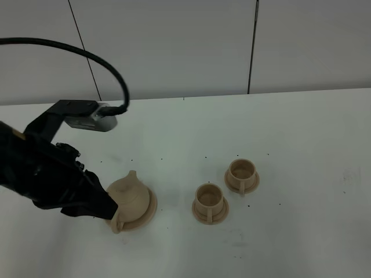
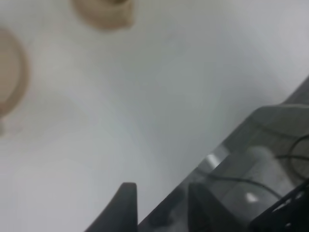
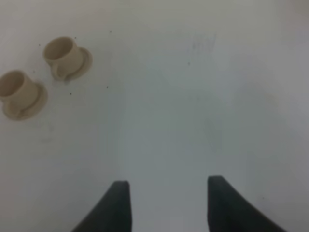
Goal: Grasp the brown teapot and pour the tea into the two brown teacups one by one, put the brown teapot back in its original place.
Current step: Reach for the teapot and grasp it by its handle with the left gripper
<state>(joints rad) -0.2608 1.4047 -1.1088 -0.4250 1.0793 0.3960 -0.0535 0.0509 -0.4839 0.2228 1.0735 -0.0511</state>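
Teapot: the round light-tan teapot (image 1: 130, 196) with a knob lid sits on the flat round tan disc (image 1: 152, 208), on the left part of the white table (image 1: 301, 133).
Hidden part: the black left gripper (image 1: 99, 204) covers the teapot's left side. I cannot tell if they touch.
Cups: two small tan cups (image 1: 210, 201) (image 1: 242, 175) stand right of the teapot, apart from it and near each other. Each is on its own little saucer.
Left fingers: the left wrist view is blurry. The dark fingers (image 2: 126, 205) stand apart, with nothing between them.
Blurry bits: two tan shapes (image 2: 104, 12) are cut off at that picture's edge. I cannot tell what they are.
Right gripper (image 3: 169, 205): its fingers are spread wide over bare table, and it holds nothing.
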